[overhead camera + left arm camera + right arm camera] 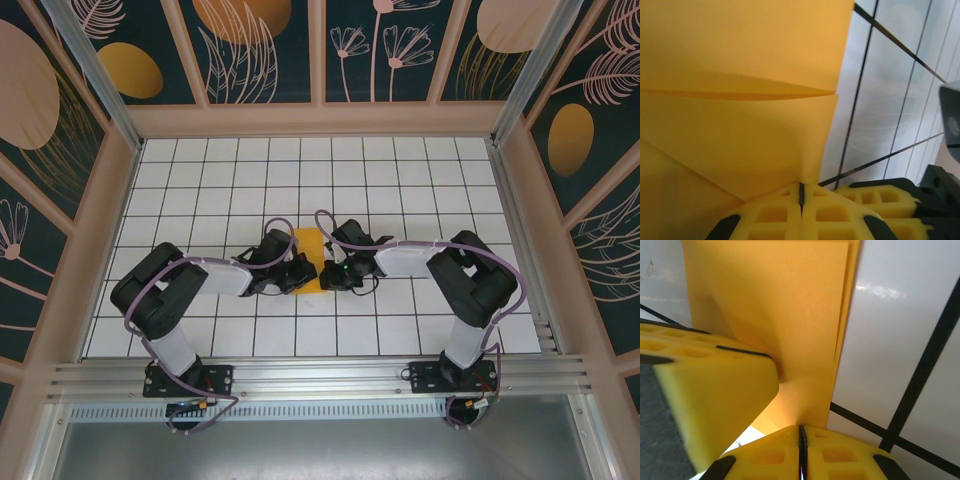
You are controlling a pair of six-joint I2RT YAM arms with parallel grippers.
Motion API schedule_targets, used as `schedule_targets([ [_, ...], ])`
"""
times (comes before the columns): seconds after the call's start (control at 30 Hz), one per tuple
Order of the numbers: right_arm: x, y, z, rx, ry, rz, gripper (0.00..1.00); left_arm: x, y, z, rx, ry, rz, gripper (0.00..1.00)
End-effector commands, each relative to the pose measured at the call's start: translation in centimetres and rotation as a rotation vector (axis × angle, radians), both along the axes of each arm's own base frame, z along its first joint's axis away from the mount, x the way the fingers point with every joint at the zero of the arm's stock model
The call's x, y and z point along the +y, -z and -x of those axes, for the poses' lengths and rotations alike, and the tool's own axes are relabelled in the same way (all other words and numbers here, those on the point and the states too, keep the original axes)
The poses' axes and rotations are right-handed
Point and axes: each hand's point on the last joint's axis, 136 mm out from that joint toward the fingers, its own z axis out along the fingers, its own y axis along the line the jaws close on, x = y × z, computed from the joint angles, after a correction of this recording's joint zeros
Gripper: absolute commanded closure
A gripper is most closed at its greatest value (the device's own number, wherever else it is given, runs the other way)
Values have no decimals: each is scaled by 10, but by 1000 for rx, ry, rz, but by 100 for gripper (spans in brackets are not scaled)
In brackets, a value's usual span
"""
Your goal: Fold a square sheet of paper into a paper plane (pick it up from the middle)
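Observation:
The square sheet of paper [308,246] is orange-yellow and folded into a narrow flat strip near the middle of the white grid table [300,170]. My left gripper [302,273] meets it from the left and my right gripper [329,272] from the right. In the left wrist view the paper [740,130] shows a crease and overlapping layers, and the left gripper [801,194] is shut on its lower corner. In the right wrist view the layered paper [790,315] runs down into the right gripper [801,435], which is shut on its edge. The two grippers sit close together.
The right gripper's yellow fingers [875,199] show just right of the left jaws. A left finger [705,390] crowds the right wrist view. Patterned wall panels [265,50] fence the table on three sides. An aluminium rail [320,375] runs along the near edge.

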Motion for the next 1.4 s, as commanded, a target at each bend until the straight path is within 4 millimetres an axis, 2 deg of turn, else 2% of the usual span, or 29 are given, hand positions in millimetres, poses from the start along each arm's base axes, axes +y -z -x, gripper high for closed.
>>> schedule_targets([
  [0.0,-53,59,30,114,37,267,88,10,22,8,47,-18,-77,93],
  [0.17,-55,59,30,113,37,275,88,23,27,3,27,-40,-157,92],
  [0.37,-57,60,31,109,29,284,88,39,18,-22,-43,-28,-254,91],
  [0.57,-60,63,33,113,31,292,88,56,21,-40,-61,-31,-279,90],
  [0.8,-59,62,31,104,33,292,88,66,29,-49,-45,-26,-271,89],
  [0.93,-48,49,22,71,27,248,88,72,31,-49,-38,-34,-277,89],
  [1.03,-32,31,10,33,13,190,88,72,31,-47,-35,-35,-261,90],
  [1.27,24,-35,-29,-83,-30,-18,87,69,42,-31,12,-27,-207,92],
  [1.37,38,-42,-40,-97,-42,-47,87,69,41,-29,11,-23,-203,92],
])
